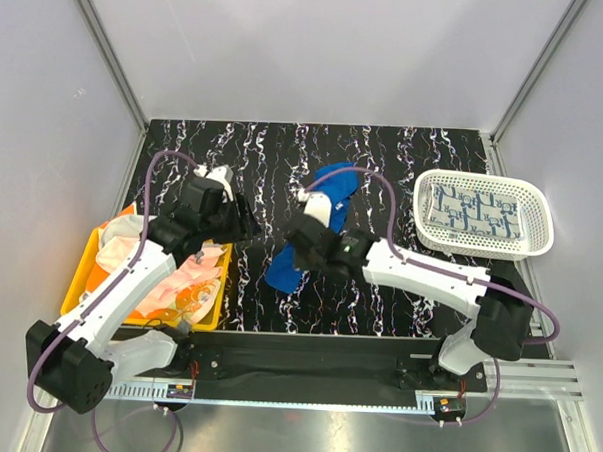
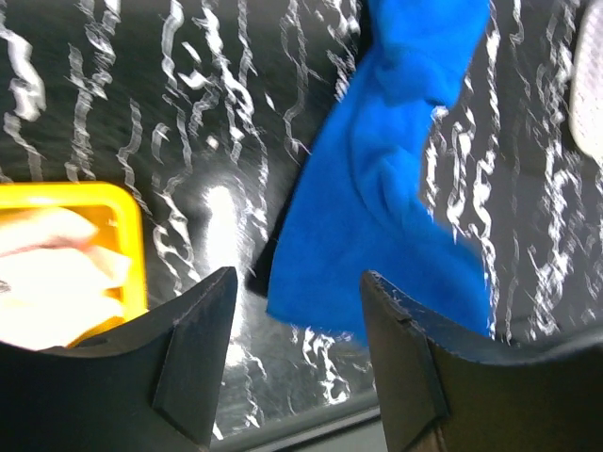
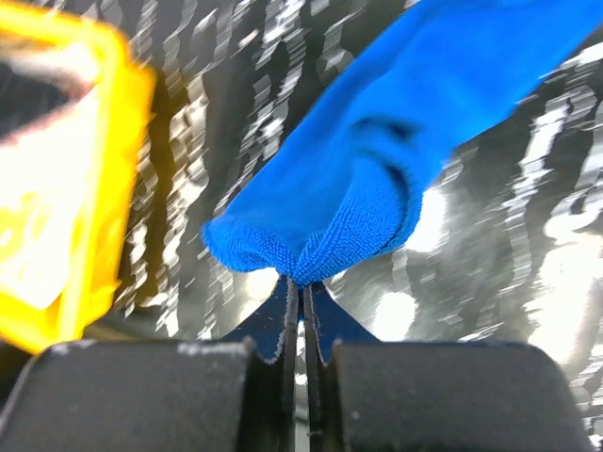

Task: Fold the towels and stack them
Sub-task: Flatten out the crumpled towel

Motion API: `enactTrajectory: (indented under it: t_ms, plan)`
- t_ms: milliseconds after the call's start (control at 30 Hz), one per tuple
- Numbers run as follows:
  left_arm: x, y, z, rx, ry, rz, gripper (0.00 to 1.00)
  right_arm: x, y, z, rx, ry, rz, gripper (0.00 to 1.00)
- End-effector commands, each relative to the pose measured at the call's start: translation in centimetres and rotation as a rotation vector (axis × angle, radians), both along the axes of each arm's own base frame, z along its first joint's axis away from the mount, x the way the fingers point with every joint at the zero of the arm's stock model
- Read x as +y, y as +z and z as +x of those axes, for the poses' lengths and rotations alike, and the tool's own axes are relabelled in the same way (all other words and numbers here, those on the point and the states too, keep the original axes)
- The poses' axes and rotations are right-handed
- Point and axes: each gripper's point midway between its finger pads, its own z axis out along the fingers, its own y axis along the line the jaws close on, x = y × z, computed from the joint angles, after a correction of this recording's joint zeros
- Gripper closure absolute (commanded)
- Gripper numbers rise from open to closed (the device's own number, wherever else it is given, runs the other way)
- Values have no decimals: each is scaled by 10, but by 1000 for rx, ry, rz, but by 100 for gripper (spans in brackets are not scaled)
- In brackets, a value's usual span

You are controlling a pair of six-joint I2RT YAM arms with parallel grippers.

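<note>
A royal blue towel [image 1: 335, 182] lies crumpled in a long strip on the black marbled table top. My right gripper [image 1: 290, 261] is shut on its near end, and the right wrist view shows the towel's edge [image 3: 377, 160] pinched between the closed fingertips of that gripper [image 3: 303, 282]. My left gripper [image 1: 243, 226] hovers open just left of the towel, with nothing between its fingers. In the left wrist view the blue towel [image 2: 377, 207] lies ahead of the left gripper [image 2: 297, 278]. A white towel with a blue pattern [image 1: 477, 212] lies in the basket.
A yellow bin [image 1: 79, 276] at the left holds pale pink, off-white and orange-patterned towels [image 1: 179, 286]. The white perforated basket [image 1: 481, 244] stands at the right. Grey walls close in the table on three sides.
</note>
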Motion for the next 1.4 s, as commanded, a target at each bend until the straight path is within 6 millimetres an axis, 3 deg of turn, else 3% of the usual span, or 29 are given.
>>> enactTrajectory:
  t_ms: [0, 133, 300, 467, 633, 667, 800, 933, 1367]
  plan:
    - [-27, 21, -5, -86, -102, -134, 40, -21, 17, 25, -24, -1, -18, 100]
    - [-44, 9, -12, -82, -124, -149, 39, -40, 28, 56, -49, -40, -19, 100]
    - [-69, -9, -21, -96, -135, -180, 39, -48, 33, 82, -49, -51, -13, 100]
    - [-81, -41, -27, -88, -144, -121, 39, -57, 38, 103, -52, -72, 3, 100]
    - [-85, -68, -13, -84, -116, -51, 39, -59, 37, 109, -42, -70, 8, 100]
    - [-87, -81, -13, -60, -120, -36, 39, -59, 37, 109, -44, -70, 10, 100]
    - [-104, -94, -14, -33, -154, -21, 40, -61, 36, 113, -39, -76, 15, 100]
    - [-107, -107, -15, -7, -145, 9, 42, -62, 37, 114, -40, -77, 18, 100]
    - [-106, -127, -39, 63, -128, 65, 51, -68, 36, 118, -40, -86, 23, 100]
